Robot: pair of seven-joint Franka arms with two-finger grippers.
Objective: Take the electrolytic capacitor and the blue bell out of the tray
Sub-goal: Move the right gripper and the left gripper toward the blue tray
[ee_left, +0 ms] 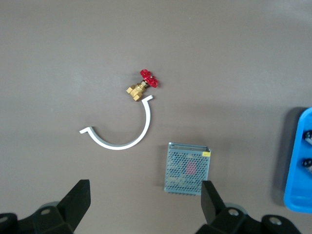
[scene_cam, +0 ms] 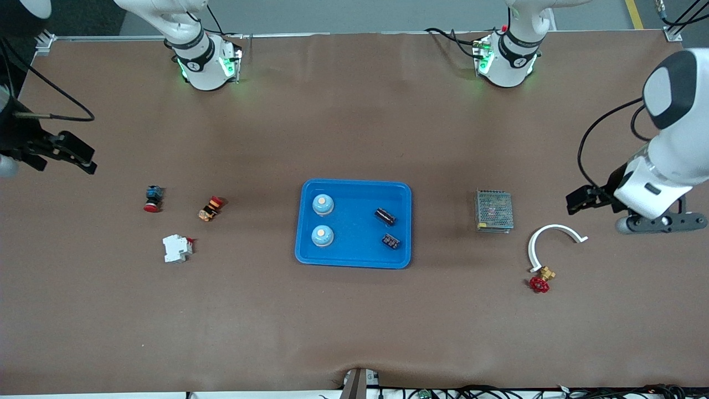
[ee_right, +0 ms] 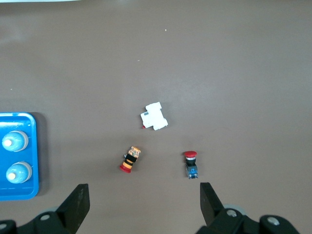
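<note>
Nothing picked yet: two blue bells [scene_cam: 322, 204] and two capacitors [scene_cam: 385, 216] sit in tray [scene_cam: 355, 262]. Left gripper [ee_left: 145, 202] and right gripper [ee_right: 144, 202] hover at table ends, jaws apart. Next: reach for parts outside tray.

No legible text, brand or number is found anywhere. A small yellow label is seen on the grey mesh box [ee_left: 187, 168] — its print cannot be read. A small dark mark is noted on the white breaker block [ee_right: 155, 116] — also unreadable.
</note>
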